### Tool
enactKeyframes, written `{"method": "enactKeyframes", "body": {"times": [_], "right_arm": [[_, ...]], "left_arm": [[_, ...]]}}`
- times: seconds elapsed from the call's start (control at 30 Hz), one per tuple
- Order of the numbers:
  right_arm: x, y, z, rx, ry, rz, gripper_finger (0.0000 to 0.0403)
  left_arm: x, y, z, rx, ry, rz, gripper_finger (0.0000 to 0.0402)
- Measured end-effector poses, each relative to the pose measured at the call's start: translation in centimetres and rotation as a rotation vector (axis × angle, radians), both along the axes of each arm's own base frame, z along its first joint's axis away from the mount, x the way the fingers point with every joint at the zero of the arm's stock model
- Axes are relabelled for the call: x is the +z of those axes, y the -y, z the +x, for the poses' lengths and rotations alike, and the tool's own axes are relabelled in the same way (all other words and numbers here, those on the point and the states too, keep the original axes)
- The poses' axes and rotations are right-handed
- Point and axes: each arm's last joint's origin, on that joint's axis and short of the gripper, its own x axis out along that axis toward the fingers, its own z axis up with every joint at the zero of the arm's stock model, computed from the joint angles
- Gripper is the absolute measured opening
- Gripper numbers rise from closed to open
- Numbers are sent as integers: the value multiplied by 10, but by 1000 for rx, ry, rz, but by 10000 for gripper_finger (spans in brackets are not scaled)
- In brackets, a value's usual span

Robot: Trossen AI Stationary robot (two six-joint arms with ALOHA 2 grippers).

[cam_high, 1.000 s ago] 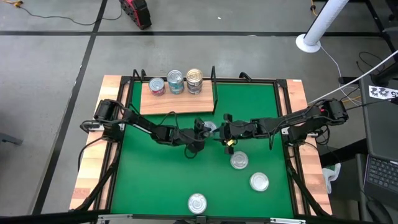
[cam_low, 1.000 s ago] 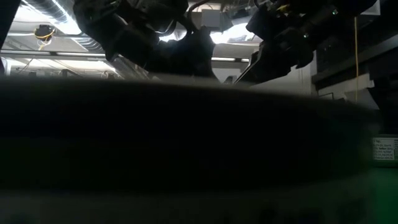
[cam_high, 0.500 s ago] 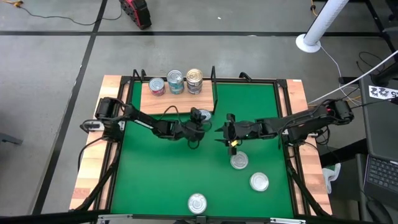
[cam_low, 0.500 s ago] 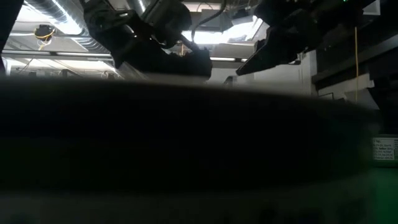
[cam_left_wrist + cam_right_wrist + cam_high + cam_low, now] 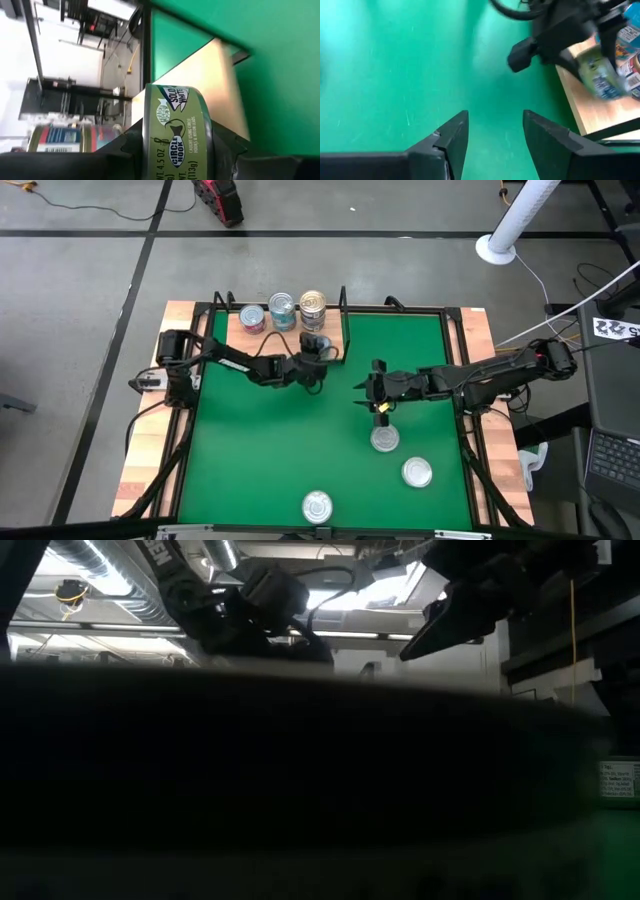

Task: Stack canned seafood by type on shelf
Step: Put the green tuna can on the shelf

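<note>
Green-label tin (image 5: 176, 134) — now over shelf (image 5: 262, 346)

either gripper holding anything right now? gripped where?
Left gripper holds a green-labelled tin, fingers clamped across its side wall, near the shelf. Right gripper is open over the green mat, holding nothing.

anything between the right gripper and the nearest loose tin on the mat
No. In the high view, only bare green mat lies between the open right gripper and the nearest tin.
</note>
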Motion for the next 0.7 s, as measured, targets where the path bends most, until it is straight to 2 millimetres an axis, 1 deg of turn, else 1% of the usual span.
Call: {"method": "enactKeyframes", "body": {"times": [0.07,0.17,0.3,0.5,0.7], "right_arm": [[-1,0,-1,0,-18,-2,186],[-2,0,-1,-1,-20,-3,186],[-2,0,-1,-1,-19,-3,186],[-2,0,-1,-1,-20,-3,186],[-3,0,-2,-1,-32,-4,186]], "left_arm": [[0,-4,-1,12,-3,0,145],[-1,-5,-2,13,-15,-7,158],[-2,-7,-2,44,24,-43,176],[-2,-11,-3,106,114,-114,221],[-2,-11,-3,129,153,-143,260]]}}
